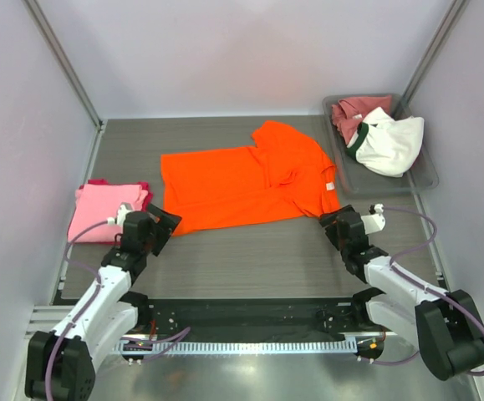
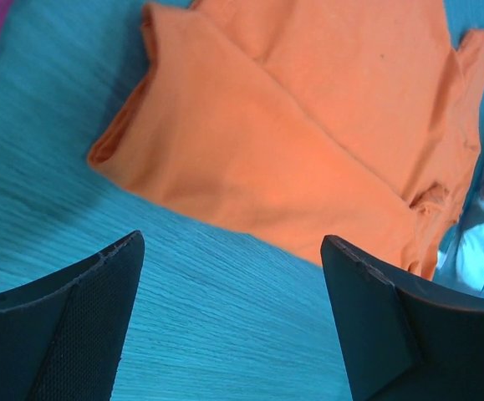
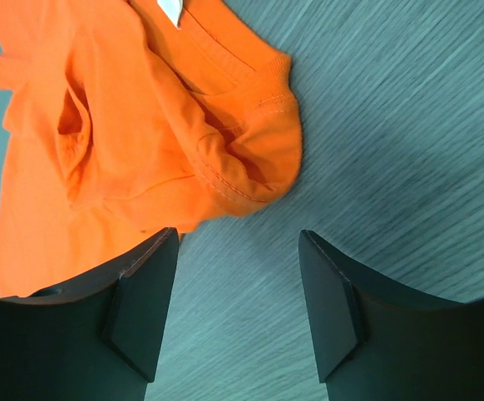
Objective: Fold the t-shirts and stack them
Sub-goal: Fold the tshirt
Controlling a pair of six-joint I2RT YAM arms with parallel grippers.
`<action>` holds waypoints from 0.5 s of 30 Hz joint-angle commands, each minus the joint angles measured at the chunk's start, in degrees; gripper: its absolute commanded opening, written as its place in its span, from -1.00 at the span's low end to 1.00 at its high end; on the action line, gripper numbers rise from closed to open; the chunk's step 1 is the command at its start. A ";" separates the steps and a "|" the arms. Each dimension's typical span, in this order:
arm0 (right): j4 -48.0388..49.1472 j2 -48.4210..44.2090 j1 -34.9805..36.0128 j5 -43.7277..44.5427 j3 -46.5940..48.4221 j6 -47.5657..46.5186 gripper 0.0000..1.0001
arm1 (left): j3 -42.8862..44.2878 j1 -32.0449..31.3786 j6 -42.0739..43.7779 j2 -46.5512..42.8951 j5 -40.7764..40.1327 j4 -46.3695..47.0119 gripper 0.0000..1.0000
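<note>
A bright orange t-shirt (image 1: 246, 184) lies partly folded across the middle of the table, its collar end toward the right. My left gripper (image 1: 165, 224) stands open just short of the shirt's near left corner (image 2: 108, 154), with bare table between its fingers. Open too, my right gripper (image 1: 332, 224) hovers at the near right corner by the collar (image 3: 250, 100), nothing between its fingers. A folded light pink t-shirt (image 1: 106, 209) lies at the left on a magenta one (image 1: 145, 187). A white t-shirt with a dark green collar (image 1: 389, 142) and a dusty rose-red one (image 1: 354, 113) sit crumpled in a tray.
The grey tray (image 1: 425, 171) stands at the back right against the right wall. Walls close in the table on the left, back and right. A black rail (image 1: 242, 313) runs along the near edge between the arm bases.
</note>
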 commanded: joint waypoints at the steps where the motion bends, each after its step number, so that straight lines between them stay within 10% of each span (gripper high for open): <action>1: 6.03 1.01 0.85 0.63 1.64 5.34 0.30 | -2.30 -1.75 -6.49 0.21 -5.40 4.58 0.73; 15: 7.01 6.37 1.20 3.97 5.16 3.06 0.25 | -4.32 -4.75 -10.72 10.05 -15.07 12.85 0.32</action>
